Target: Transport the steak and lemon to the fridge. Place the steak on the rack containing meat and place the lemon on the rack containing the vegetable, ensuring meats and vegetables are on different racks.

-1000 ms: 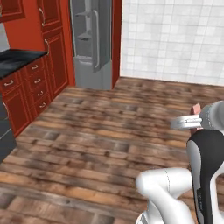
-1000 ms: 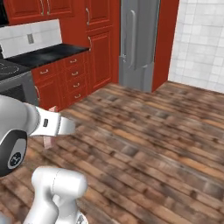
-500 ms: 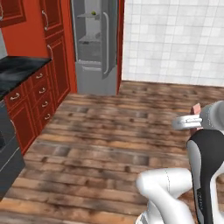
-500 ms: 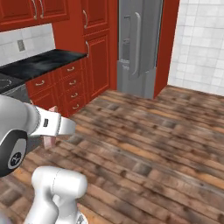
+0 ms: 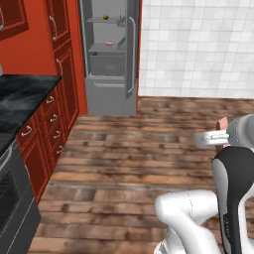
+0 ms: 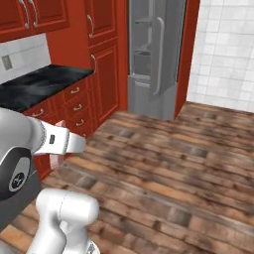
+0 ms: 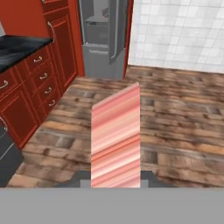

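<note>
My gripper is shut on the steak, a pink-red striped slab that stands out in front of the hand. The same steak peeks out pink beside the gripper at the right of the left base view. From the other side the steak shows at the gripper. Across the floor stands the fridge with its door open. A small pink piece lies on its middle rack, and a tiny yellow-green vegetable sits on its top rack. The lemon is out of view.
Red cabinets with a black counter line the left side, with a dark oven front at the lower left. A white tiled wall stands right of the fridge. Wooden floor stretches between me and the fridge.
The whole picture has shifted, so the base has moved: the fridge now stands larger and more central, and the cabinets are closer. The steak stays in the shut gripper.
</note>
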